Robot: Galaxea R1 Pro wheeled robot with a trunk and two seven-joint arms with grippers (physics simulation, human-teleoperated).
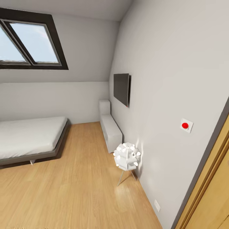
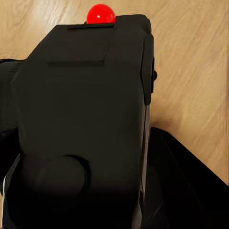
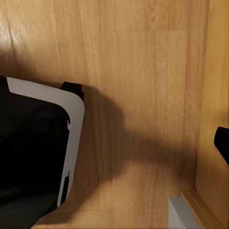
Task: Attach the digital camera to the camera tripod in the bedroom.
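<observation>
The digital camera (image 2: 81, 109) is a black body with a red round button (image 2: 100, 13) on top, seen very close in the left wrist view. My left gripper (image 2: 90, 200) is shut on it, with a black finger (image 2: 183, 183) showing beside its body. Light wood floor lies beneath it. In the right wrist view, one black fingertip (image 3: 222, 143) of my right gripper sits at the frame's edge above bare wood floor, with nothing held. The camera tripod is out of view. The head view looks into the bedroom, with its skylight (image 1: 30, 43) and low grey bed (image 1: 28, 136).
A white lamp on thin metal legs (image 1: 127, 157) stands by the right wall. Behind it is a white low cabinet (image 1: 110, 130), with a dark screen (image 1: 121, 88) on the wall above. A wood door frame (image 1: 210, 178) is at the near right. Open wood floor (image 1: 73, 184) stretches ahead.
</observation>
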